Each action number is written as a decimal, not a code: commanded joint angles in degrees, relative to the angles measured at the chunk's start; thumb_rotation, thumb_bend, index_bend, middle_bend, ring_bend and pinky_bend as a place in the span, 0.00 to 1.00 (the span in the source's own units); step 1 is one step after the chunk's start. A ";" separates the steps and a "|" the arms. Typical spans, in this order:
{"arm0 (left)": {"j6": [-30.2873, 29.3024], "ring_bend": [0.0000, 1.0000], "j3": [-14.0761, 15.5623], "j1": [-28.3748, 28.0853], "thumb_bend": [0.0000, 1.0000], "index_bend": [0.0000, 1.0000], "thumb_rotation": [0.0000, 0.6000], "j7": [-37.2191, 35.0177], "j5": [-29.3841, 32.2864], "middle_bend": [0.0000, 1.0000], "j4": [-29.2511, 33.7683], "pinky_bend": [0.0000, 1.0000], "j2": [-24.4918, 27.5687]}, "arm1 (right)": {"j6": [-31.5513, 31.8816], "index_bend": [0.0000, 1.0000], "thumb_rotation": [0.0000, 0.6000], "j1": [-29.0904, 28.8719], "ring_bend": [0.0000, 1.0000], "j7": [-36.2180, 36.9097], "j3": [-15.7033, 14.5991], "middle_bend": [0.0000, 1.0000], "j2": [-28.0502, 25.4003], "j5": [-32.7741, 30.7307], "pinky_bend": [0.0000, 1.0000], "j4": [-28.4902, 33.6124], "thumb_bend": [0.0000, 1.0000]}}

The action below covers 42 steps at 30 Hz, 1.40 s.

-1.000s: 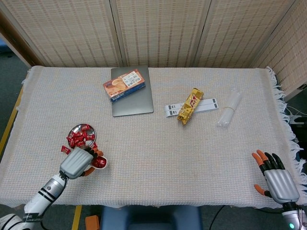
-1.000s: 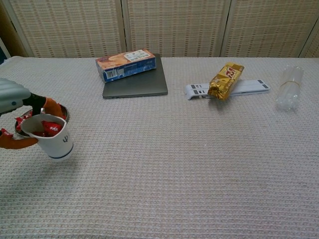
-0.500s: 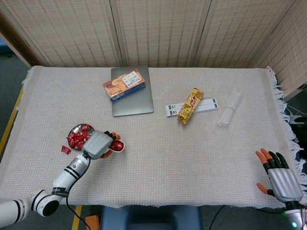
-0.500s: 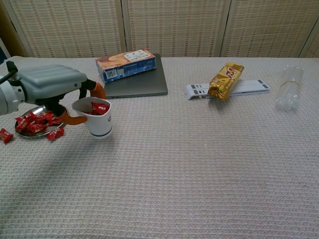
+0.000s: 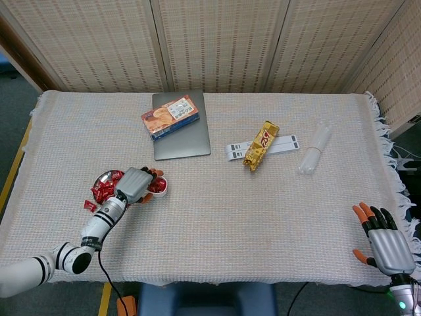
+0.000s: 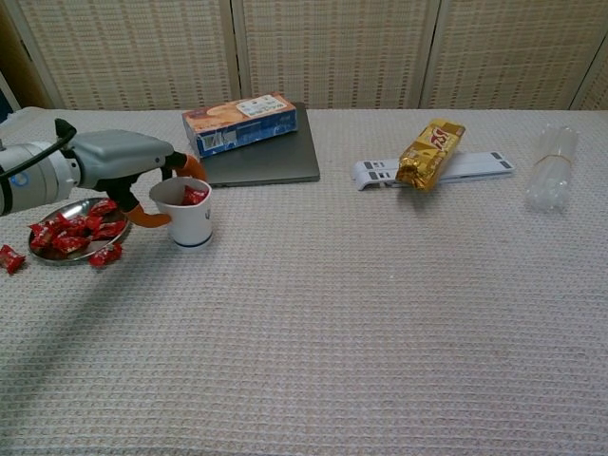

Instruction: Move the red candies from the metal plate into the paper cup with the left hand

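A white paper cup (image 6: 186, 213) (image 5: 158, 186) with red candies inside stands upright on the cloth just right of the metal plate (image 6: 59, 252) (image 5: 102, 179). My left hand (image 6: 119, 160) (image 5: 134, 185) grips the cup from its left side, orange fingertips curled round it. The plate holds several red candies (image 6: 74, 231) (image 5: 105, 190). Loose red candies lie on the cloth beside the plate (image 6: 9, 257) (image 5: 89, 205). My right hand (image 5: 383, 238) rests at the near right table edge with fingers spread, holding nothing; the chest view does not show it.
A biscuit box (image 5: 170, 116) lies on a grey laptop (image 5: 181, 135) at the back. A gold snack bag (image 5: 261, 145) sits across a white strip (image 5: 284, 142). A clear plastic bottle (image 5: 314, 147) lies at the right.
My left hand carried the cup from the near left edge up and rightward, then set it down on the cloth just right of the plate. The right hand barely shifted.
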<state>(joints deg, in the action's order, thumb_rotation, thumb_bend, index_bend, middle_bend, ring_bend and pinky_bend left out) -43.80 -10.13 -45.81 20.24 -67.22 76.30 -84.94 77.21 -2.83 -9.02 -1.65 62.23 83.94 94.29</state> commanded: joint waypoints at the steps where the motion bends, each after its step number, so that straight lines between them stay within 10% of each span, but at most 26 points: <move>1: -0.72 0.17 0.35 0.09 0.36 0.11 1.00 -0.42 -0.36 0.15 0.67 1.00 0.67 | -0.03 0.00 1.00 -0.03 0.00 -0.21 -0.01 0.00 0.03 -0.01 0.00 0.07 0.11; 19: -16.51 0.24 7.43 12.76 0.37 0.11 1.00 -5.25 -6.33 0.18 11.72 0.98 14.21 | 1.61 0.00 1.00 0.56 0.00 1.35 -1.14 0.00 -0.64 3.03 0.00 0.29 0.11; 24: -29.18 0.36 10.20 21.27 0.36 0.15 1.00 -8.48 -10.17 0.30 2.98 1.00 8.19 | 2.58 0.00 1.00 0.81 0.00 2.37 -1.72 0.00 -0.88 4.93 0.00 0.21 0.11; 42: -25.38 0.31 11.89 24.80 0.36 0.24 1.00 -10.22 -10.77 0.27 -19.67 1.00 -4.03 | 2.85 0.00 1.00 0.85 0.00 3.02 -2.76 0.00 -1.20 7.39 0.00 0.17 0.11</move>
<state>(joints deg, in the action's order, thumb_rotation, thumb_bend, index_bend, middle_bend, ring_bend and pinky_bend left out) -69.83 1.83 -20.97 9.66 -77.59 57.72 -88.02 80.07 -1.97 -6.01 -4.42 61.03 91.33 94.45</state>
